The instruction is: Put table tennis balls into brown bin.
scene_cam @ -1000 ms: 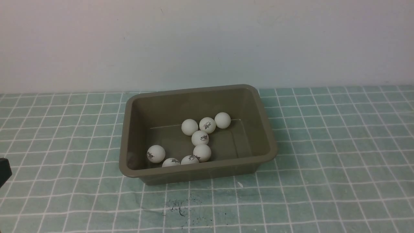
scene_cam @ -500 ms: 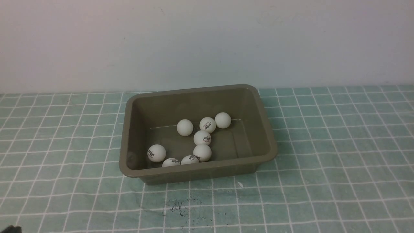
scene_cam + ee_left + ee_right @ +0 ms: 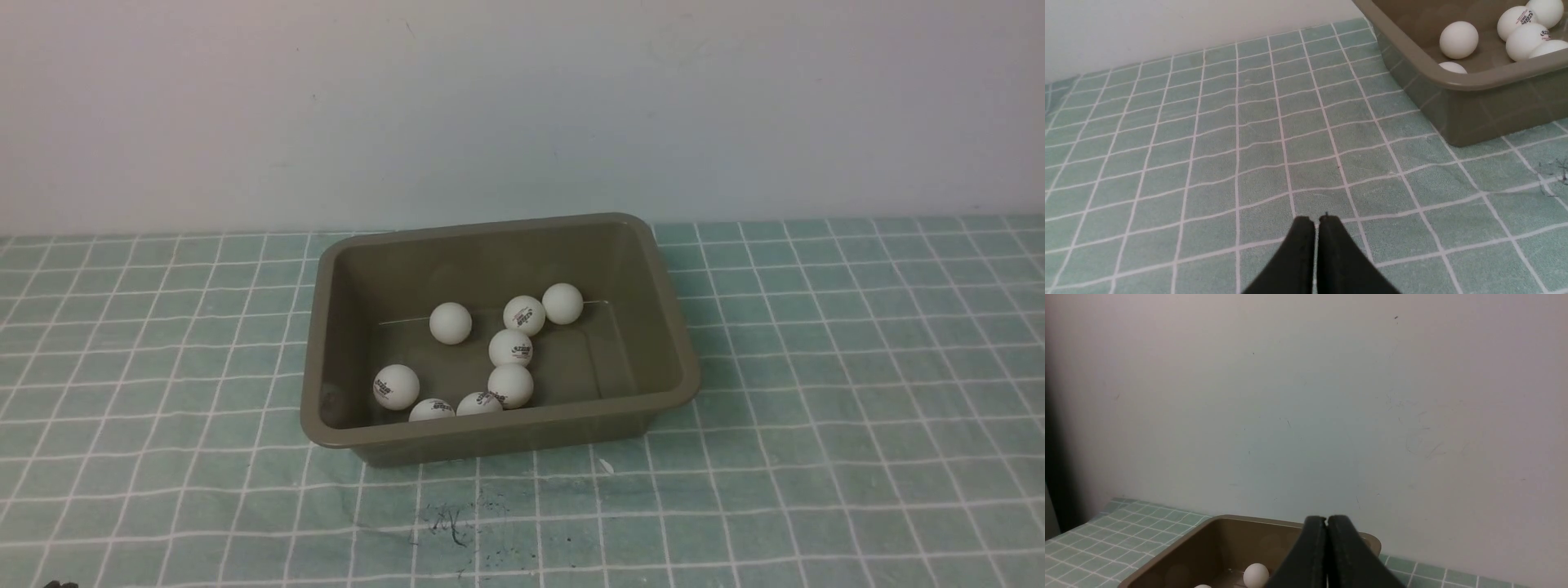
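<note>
The olive-brown bin (image 3: pixel 506 426) stands mid-table with several white table tennis balls (image 3: pixel 511 348) inside. Most cluster near its middle and front wall; one ball (image 3: pixel 451 323) lies apart toward the back left. In the left wrist view my left gripper (image 3: pixel 1316 220) is shut and empty, low over the cloth, off the bin's (image 3: pixel 1474 79) corner, with a ball (image 3: pixel 1459 39) visible inside. Only a dark sliver shows at the front view's bottom left corner. My right gripper (image 3: pixel 1327 519) is shut and empty, raised, facing the wall above the bin (image 3: pixel 1237 519) and a ball (image 3: pixel 1256 575).
A green checked tablecloth (image 3: pixel 857 408) covers the table, and a plain wall (image 3: pixel 522 106) rises right behind the bin. A dark scribble stain (image 3: pixel 449 523) and a small white speck (image 3: pixel 605 466) mark the cloth in front of the bin.
One ball has rolled left along the bin's floor, away from the cluster. My left gripper has dropped out of the front view at the lower left.
</note>
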